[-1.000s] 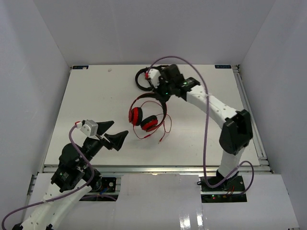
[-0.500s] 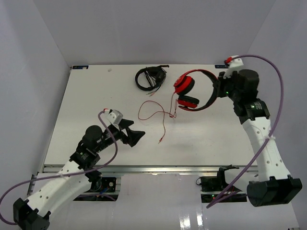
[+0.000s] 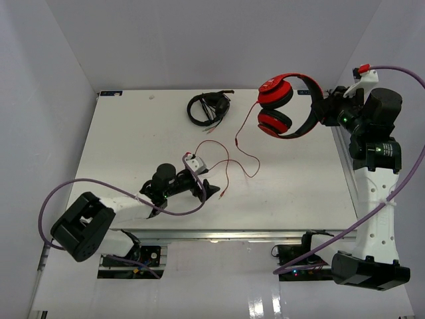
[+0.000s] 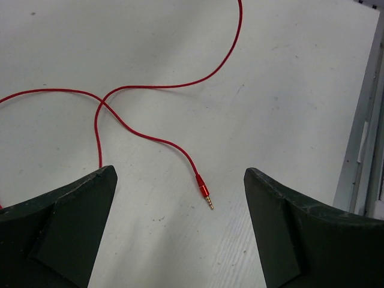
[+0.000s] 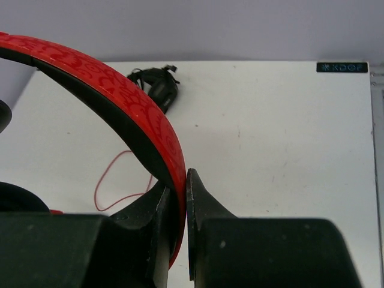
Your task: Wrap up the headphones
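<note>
The red headphones [image 3: 284, 106] hang in the air over the table's back right, earcups to the left. My right gripper [image 3: 325, 111] is shut on their headband [image 5: 123, 99], which is pinched between the two fingers of the right gripper [image 5: 183, 180]. Their thin red cable [image 3: 239, 147] drops to the table, loops, and ends in a plug [image 4: 206, 195]. My left gripper [image 3: 211, 188] is open low over the table. In the left wrist view the plug lies just ahead of the gap between the left gripper [image 4: 180, 171] fingers, touching neither.
Black headphones [image 3: 207, 107] with a bundled cable lie at the back centre of the white table [image 3: 133, 146], also seen as the black headphones [image 5: 157, 84]. A metal rail [image 4: 366, 138] runs along the table's right edge.
My right arm has carried the red headphones up and to the right, dragging the cable along. My left arm has stretched out to the right, down to the cable's plug end.
</note>
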Robot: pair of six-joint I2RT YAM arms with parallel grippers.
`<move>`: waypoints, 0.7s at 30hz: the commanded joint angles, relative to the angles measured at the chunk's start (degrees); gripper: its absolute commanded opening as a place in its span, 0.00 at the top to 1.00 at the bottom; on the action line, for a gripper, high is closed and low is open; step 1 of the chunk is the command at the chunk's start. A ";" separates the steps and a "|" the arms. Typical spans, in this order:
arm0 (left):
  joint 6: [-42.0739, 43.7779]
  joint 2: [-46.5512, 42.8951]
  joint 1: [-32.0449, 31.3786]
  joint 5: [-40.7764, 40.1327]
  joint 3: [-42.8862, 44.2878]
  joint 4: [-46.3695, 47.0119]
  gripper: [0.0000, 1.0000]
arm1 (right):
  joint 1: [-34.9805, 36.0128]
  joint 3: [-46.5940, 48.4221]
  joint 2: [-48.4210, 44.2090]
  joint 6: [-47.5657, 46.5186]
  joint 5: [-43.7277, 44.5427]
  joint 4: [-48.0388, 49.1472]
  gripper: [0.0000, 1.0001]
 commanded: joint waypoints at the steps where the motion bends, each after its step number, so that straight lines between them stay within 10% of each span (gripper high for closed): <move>1: 4.59 8.44 -1.72 3.71 5.86 12.10 0.02 | -0.13 6.24 -0.63 6.48 -6.68 4.18 0.92; 17: 6.76 32.96 -11.23 4.45 30.81 16.29 0.03 | -0.13 11.01 -0.08 12.28 -11.87 8.24 0.92; 21: 4.90 35.33 -12.47 8.20 31.81 17.48 0.19 | -0.06 12.82 -0.24 11.79 -10.86 7.22 0.92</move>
